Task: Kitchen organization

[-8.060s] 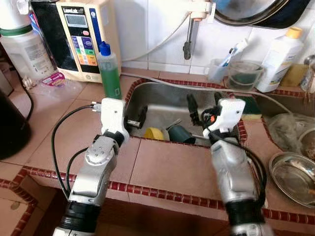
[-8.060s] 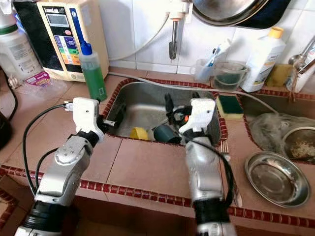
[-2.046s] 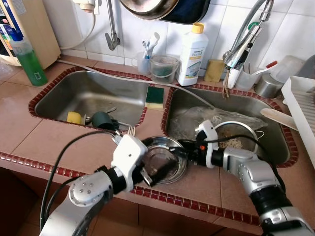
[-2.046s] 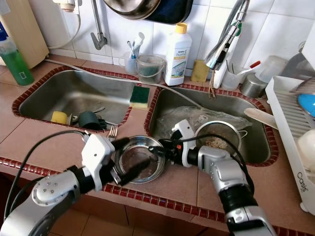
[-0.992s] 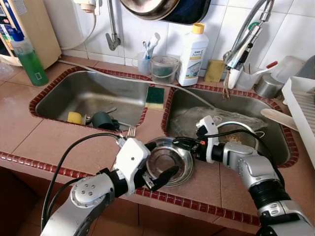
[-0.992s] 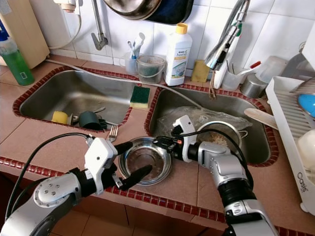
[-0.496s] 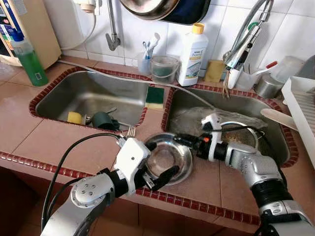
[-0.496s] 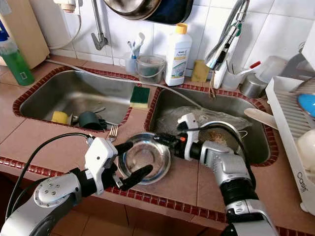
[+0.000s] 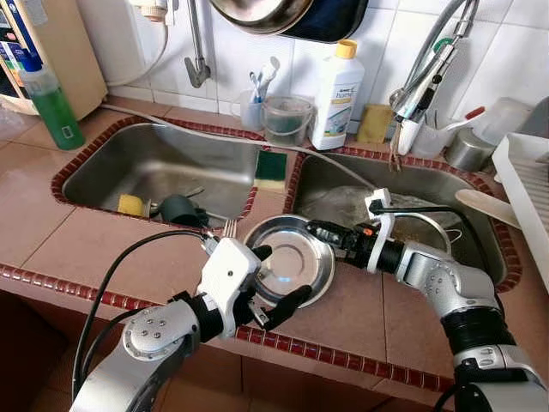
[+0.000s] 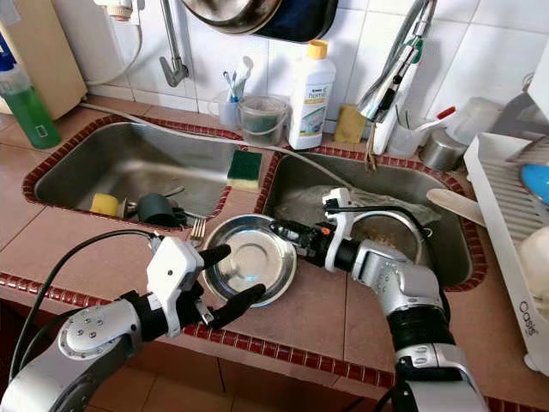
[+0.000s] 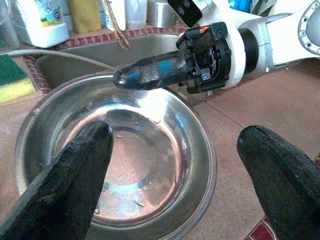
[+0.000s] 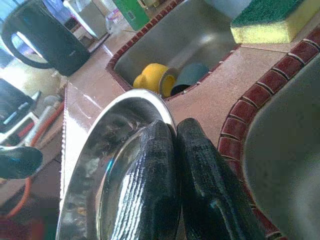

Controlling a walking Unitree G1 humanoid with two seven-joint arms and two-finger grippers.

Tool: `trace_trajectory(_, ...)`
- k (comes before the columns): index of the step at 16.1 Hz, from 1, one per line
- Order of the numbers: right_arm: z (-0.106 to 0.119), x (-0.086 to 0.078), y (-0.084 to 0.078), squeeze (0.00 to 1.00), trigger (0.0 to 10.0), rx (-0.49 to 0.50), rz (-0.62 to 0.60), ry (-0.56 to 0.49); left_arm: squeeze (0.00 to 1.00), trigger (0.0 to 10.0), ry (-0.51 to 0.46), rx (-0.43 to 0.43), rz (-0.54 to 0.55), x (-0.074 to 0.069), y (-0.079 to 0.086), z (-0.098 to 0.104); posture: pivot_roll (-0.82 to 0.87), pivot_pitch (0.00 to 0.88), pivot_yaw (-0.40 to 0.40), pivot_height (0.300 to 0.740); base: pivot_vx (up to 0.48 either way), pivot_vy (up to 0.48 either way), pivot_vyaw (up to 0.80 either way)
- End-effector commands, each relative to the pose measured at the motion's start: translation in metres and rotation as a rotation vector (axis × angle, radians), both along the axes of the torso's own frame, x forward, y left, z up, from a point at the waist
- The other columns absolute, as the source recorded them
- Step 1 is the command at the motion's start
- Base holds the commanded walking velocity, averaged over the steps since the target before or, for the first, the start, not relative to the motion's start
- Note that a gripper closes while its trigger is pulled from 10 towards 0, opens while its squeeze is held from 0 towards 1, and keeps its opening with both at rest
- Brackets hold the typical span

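Right gripper (image 9: 319, 230) pinching steel bowl (image 9: 287, 257) rim, now tilted up off counter (image 9: 111, 249) front edge; left gripper (image 9: 276, 285) spread in front, ready to take it.

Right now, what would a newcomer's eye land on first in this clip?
The steel bowl, tipped up on the counter between the two sinks, with the right gripper pinching its far rim. Next, the left gripper, fingers spread wide just before the bowl's near edge. Behind them, a green sponge lies on the divider.
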State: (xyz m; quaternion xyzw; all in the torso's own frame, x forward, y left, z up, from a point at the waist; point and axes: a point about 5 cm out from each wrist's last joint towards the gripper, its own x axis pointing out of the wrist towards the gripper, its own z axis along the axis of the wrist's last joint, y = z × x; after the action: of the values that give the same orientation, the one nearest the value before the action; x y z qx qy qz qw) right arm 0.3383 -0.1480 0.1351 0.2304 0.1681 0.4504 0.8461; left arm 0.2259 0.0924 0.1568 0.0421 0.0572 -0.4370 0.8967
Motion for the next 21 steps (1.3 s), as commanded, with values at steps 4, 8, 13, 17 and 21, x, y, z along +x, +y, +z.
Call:
trace_trajectory(4,0.019,0.003,-0.001,0.00,0.0,0.082,0.003,-0.036,0.00,10.0,-0.024,-0.020,-0.001,0.001,-0.001,0.008,-0.09,0.063,-0.037,0.740,0.000,0.000,0.00)
trace_trajectory(8,0.021,0.004,-0.001,0.00,0.0,0.113,-0.014,-0.032,0.00,10.0,-0.042,-0.030,0.022,0.004,0.000,0.012,-0.08,0.061,-0.037,0.740,0.000,0.000,0.00)
trace_trajectory(13,0.024,0.007,-0.004,0.00,0.0,0.128,-0.050,-0.035,0.00,10.0,-0.118,-0.178,0.216,0.028,0.017,0.036,-0.09,0.059,-0.037,0.740,0.000,0.000,0.00)
trace_trajectory(17,0.035,0.010,-0.006,0.00,9.2,0.179,-0.111,-0.079,0.00,10.0,-0.116,-0.178,0.423,0.048,0.040,0.034,-0.09,0.051,-0.034,0.740,0.000,0.000,0.00)
trace_trajectory(21,0.049,0.011,-0.009,0.00,10.0,0.240,-0.223,-0.171,0.00,10.0,-0.106,-0.146,0.536,0.059,0.049,0.027,-0.09,0.047,-0.025,0.740,0.000,0.000,0.00)
